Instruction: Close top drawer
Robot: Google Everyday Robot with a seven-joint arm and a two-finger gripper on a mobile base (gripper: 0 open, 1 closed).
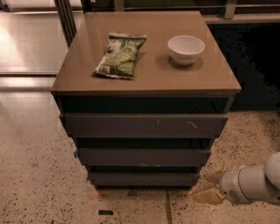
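Observation:
The top drawer [144, 126] is the widest dark grey front under the tan cabinet top [84, 73], with pale scratches at centre and right. It stands out a little further than the two narrower fronts below, with a dark gap above it. My gripper [209, 186] is low at the bottom right, near the floor, beside the cabinet's lower right corner and well below the top drawer. Its tan fingers [206, 196] point left and stand apart with nothing between them. The white arm [259, 181] leads off to the right.
A green snack bag [121, 55] and a white bowl [186, 49] sit on the cabinet top. Two narrower drawer fronts [143, 157] lie below. Speckled floor [32, 181] surrounds the cabinet. A dark space [256, 64] is at the right.

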